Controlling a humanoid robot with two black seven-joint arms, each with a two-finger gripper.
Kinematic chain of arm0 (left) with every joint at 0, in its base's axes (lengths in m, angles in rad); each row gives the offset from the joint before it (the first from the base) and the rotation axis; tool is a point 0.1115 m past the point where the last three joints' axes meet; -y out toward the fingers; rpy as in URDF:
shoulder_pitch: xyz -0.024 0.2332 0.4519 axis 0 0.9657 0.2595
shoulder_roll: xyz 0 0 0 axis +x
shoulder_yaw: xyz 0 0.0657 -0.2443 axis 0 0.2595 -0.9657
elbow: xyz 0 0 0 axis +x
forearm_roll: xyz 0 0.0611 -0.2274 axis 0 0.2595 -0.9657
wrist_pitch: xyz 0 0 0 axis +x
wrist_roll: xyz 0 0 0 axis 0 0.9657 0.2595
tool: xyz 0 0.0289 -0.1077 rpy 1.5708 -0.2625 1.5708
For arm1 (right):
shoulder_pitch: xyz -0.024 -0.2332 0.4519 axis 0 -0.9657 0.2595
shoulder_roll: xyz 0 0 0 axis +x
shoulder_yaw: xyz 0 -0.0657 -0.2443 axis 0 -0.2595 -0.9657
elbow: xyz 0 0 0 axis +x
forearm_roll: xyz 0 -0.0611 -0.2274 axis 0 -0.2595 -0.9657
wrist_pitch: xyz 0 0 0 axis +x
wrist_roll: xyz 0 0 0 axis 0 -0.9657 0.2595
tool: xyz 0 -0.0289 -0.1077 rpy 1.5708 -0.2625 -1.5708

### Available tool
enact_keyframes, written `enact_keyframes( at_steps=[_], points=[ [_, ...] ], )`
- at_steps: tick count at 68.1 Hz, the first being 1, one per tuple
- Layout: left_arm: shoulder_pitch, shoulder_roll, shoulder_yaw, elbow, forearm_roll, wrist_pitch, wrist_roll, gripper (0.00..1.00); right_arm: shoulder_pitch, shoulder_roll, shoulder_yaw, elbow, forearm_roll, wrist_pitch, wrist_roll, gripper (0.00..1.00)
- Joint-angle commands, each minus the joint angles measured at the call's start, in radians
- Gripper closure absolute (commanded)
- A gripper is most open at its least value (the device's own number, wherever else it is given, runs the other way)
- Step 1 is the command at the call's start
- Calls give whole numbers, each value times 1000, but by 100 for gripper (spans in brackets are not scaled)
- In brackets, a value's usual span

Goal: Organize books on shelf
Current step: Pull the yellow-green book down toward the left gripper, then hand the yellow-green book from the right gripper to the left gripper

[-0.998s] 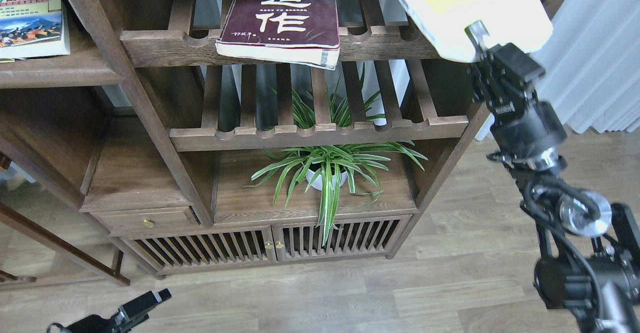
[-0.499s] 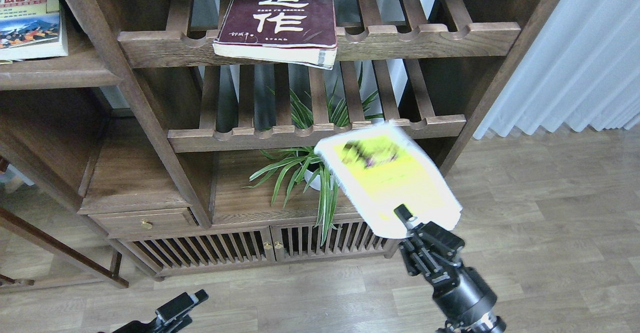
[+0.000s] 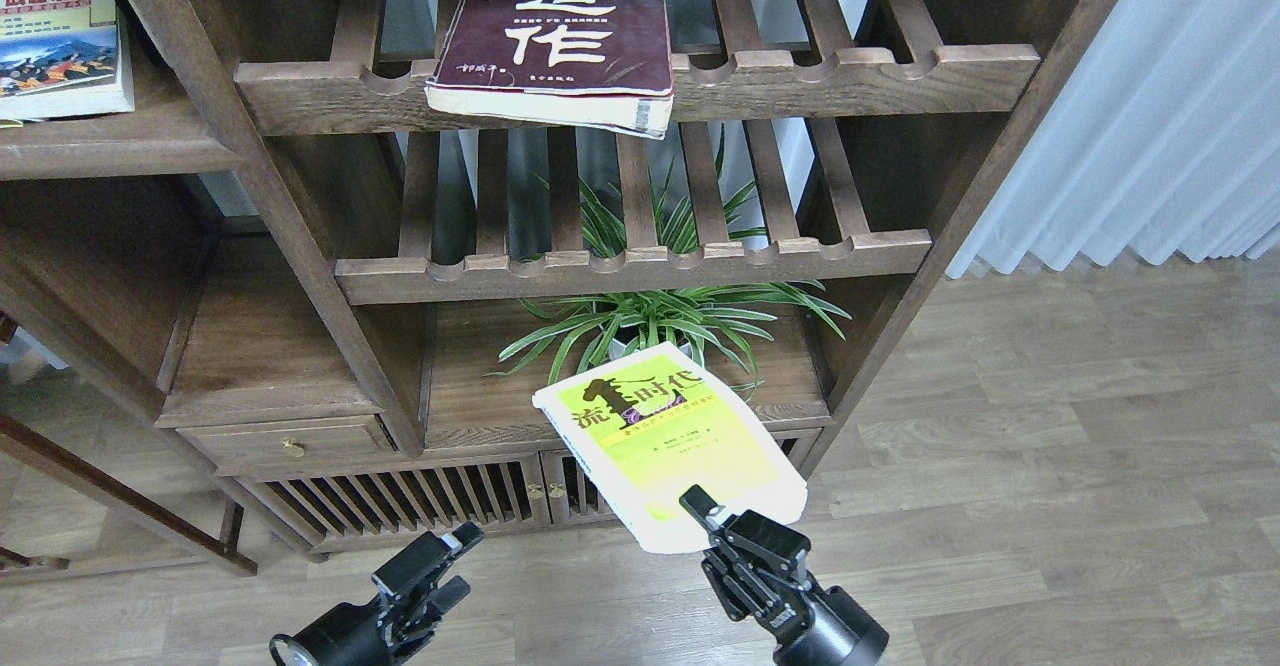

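Note:
My right gripper (image 3: 712,513) is shut on the near edge of the yellow-green and white book (image 3: 668,443) and holds it cover up, low in front of the unit's bottom doors. The thick maroon book (image 3: 558,34) lies on the upper slatted rack, its near edge past the front rail. The small book with the mountain picture (image 3: 60,41) lies on the solid dark-brown shelf (image 3: 120,151) at upper left. My left gripper (image 3: 440,566) is low at the bottom, fingers slightly apart, empty, left of the held book.
A spider plant in a white pot (image 3: 655,331) stands on the lower board behind the held book. A second slatted rack (image 3: 630,266) lies above it. Slatted cabinet doors (image 3: 400,496) and a small drawer (image 3: 290,441) are below. White curtain (image 3: 1150,116) at right.
My right arm has swung the yellow-green book down from the upper right to low centre and leftward. My left gripper has risen and moved right from the bottom edge.

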Motion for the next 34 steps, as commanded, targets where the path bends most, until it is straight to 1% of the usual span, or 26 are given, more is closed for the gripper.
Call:
enact_keyframes(
  at_steps=[1,11,21,29,34],
  points=[
    [6,-4,2,-24,3,0,1,1,3,0,-14,-13,-2,0,0,98],
    [2,-30,8,-15,4,0,6,3,1,0,-23,-7,-4,0,0,98],
    [-1,-122,11,15,7,0,12,6,0,0,-22,1,-4,0,0,98],
    [-9,-157,8,42,7,0,6,13,-2,0,-22,12,-9,0,0,98],
    [-27,-180,-3,59,7,0,6,12,-5,0,-25,27,-21,0,0,98]
  ],
)
